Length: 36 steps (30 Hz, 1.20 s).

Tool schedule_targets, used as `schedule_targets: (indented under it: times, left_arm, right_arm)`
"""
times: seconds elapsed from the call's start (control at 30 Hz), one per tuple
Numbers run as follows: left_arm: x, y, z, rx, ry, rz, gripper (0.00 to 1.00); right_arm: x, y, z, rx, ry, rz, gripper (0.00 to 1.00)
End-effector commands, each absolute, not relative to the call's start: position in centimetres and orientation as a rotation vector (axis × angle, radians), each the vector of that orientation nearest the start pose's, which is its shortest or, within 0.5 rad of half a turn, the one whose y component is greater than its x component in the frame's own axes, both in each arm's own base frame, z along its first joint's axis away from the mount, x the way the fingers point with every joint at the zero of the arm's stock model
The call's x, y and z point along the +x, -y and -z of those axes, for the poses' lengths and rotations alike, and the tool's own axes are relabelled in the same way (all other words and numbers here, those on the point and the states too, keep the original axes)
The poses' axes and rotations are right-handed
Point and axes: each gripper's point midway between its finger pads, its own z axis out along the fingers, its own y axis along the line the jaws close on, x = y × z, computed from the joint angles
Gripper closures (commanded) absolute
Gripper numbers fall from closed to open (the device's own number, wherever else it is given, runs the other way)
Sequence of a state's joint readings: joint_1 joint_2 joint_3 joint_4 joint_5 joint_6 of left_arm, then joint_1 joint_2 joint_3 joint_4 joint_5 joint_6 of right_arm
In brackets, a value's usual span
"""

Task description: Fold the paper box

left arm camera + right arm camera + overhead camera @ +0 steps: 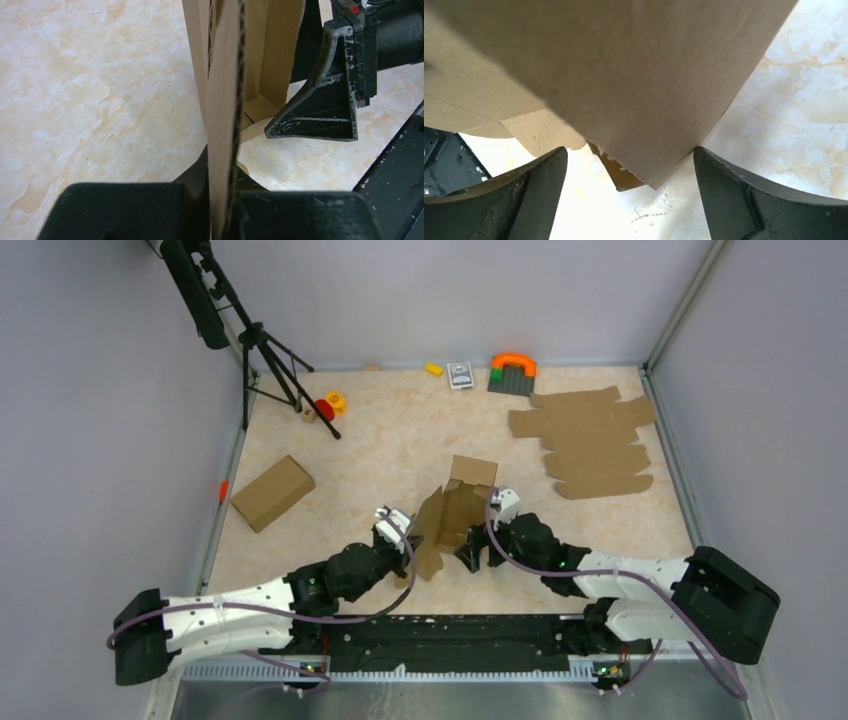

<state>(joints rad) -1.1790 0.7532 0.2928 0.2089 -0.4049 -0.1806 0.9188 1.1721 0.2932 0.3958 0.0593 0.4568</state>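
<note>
The tabletop carries one half-folded paper box (455,512) in the middle and one closed cardboard box (272,492) toward the left edge. One pile of flat cardboard sheets (590,440) lies near the far right corner; the number of sheets cannot be told. Along the far edge are one yellow block (434,369), one small card pack (460,375) and one orange arch (513,363) on one dark base (510,383). One tripod (262,350) stands at the far left corner, with one red piece (324,409) and one yellow piece (336,399) beside its foot. There are two robot arms: a left arm (230,610) and a right arm (640,575).
</note>
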Motion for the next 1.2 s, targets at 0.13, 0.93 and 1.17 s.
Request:
schedule_targets:
  times: [0.13,0.93,1.17]
  left_arm:
    - [16.5,24.1,-12.2,0.657,-1.768,0.565,1.00]
    - [16.3,24.8,-10.5,0.623,-1.793,0.596,1.00]
    - [16.5,24.2,-10.2,0.578,-1.823,0.574,1.00]
  right_arm:
    - [18.2,-26.8,-6.9,-0.566,-2.039,-0.805,0.05]
    - [22.0,-26.2,-3.5,-0.239,-2.190,-0.582,0.49]
    - [21.3,-26.4,-2.4,-0.253,-2.218,-0.596,0.46]
